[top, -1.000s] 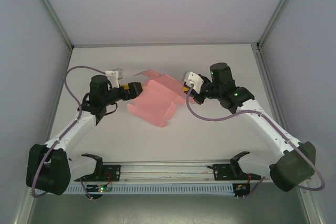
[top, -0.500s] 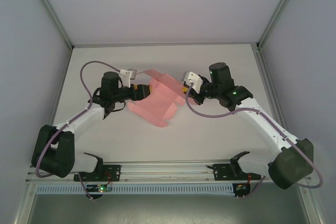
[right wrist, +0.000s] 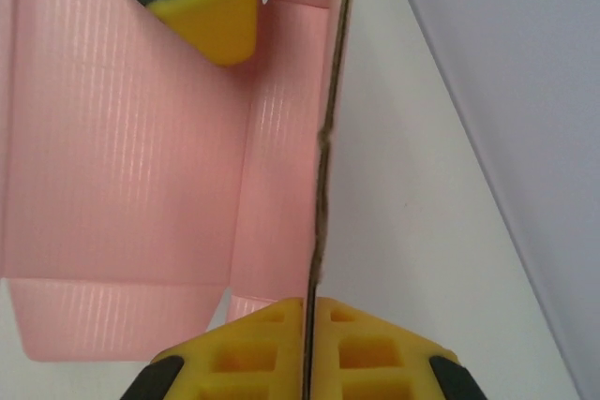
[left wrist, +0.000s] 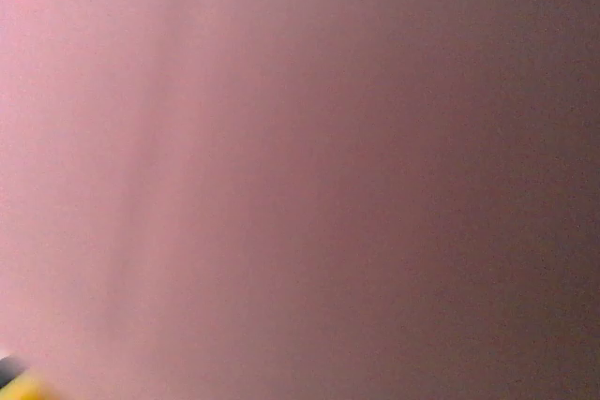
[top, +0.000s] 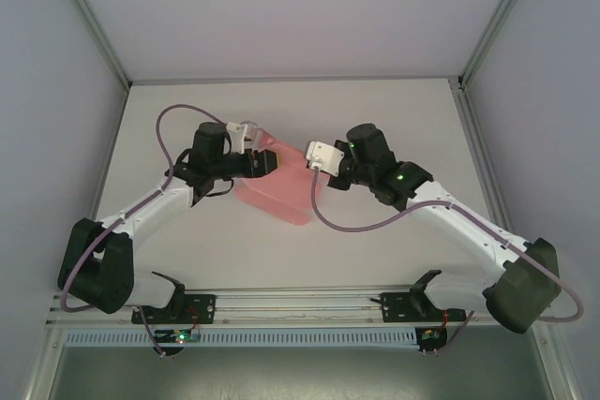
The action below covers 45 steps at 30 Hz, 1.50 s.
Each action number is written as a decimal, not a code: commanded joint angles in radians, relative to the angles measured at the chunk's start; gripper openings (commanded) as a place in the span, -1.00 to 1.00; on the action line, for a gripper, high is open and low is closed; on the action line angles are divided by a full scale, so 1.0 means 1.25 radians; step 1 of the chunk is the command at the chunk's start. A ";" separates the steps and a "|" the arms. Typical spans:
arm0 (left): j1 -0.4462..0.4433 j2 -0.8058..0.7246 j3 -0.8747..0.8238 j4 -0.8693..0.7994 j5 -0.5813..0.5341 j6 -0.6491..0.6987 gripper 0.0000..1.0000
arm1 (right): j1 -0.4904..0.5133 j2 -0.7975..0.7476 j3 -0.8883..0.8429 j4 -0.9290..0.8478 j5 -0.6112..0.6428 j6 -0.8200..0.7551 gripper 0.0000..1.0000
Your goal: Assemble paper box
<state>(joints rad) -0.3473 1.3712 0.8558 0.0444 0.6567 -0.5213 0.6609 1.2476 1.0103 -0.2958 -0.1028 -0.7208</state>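
Observation:
The paper box (top: 281, 198) is a pink card sheet, partly folded up, lying mid-table between the two arms. My right gripper (top: 318, 175) is at its right side. In the right wrist view its yellow fingers (right wrist: 370, 348) are shut (right wrist: 307, 314) on an upright pink panel seen edge-on, and the sheet's ribbed inner face (right wrist: 122, 138) spreads to the left. My left gripper (top: 265, 163) is against the sheet's left side; one of its yellow fingertips (right wrist: 214, 21) touches the inner face. Blurred pink card (left wrist: 300, 175) presses close to the left wrist camera and hides the jaws.
The white table (top: 375, 119) has grey walls on three sides and a metal rail (top: 300, 302) along the near edge. Purple cables (top: 366, 217) loop off both wrists.
Both grippers have moved toward each other, the left to the right and the right to the left. The sheet has been folded up and looks narrower.

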 commanded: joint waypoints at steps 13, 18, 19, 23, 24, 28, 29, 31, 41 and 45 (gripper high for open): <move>-0.024 -0.186 -0.123 -0.248 -0.203 -0.017 0.61 | -0.036 0.066 -0.020 -0.128 -0.043 -0.076 -1.00; -0.023 -0.304 -0.141 -0.365 -0.329 -0.016 1.00 | -0.049 0.158 0.025 -0.232 -0.094 -0.102 -1.00; -0.022 -0.323 -0.139 -0.380 -0.358 -0.021 1.00 | -0.050 0.173 0.028 -0.232 -0.088 -0.112 -1.00; -0.004 -0.347 -0.126 -0.412 -0.463 -0.039 1.00 | -0.054 0.233 0.024 -0.144 -0.012 -0.132 -1.00; 0.003 -0.340 -0.124 -0.408 -0.470 -0.040 1.00 | -0.053 0.239 0.013 -0.106 0.008 -0.139 -1.00; 0.024 -0.267 -0.111 -0.362 -0.486 -0.047 1.00 | -0.052 0.238 -0.045 0.049 0.064 -0.173 -1.00; 0.028 -0.238 -0.108 -0.344 -0.496 -0.042 1.00 | -0.051 0.239 -0.058 0.076 0.073 -0.183 -1.00; 0.042 -0.183 -0.093 -0.312 -0.503 -0.027 1.00 | -0.050 0.245 -0.065 0.083 0.082 -0.204 -1.00; 0.117 0.098 0.007 -0.125 -0.346 0.066 1.00 | -0.018 0.262 -0.132 0.231 0.233 -0.260 -0.97; 0.115 0.190 0.029 -0.067 -0.215 0.099 0.97 | -0.001 0.247 -0.159 0.296 0.271 -0.272 -0.91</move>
<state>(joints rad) -0.2073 1.5600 0.8646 -0.1364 0.2455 -0.4702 0.6456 1.5635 0.8505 0.0330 0.1513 -1.0267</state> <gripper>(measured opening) 0.989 0.060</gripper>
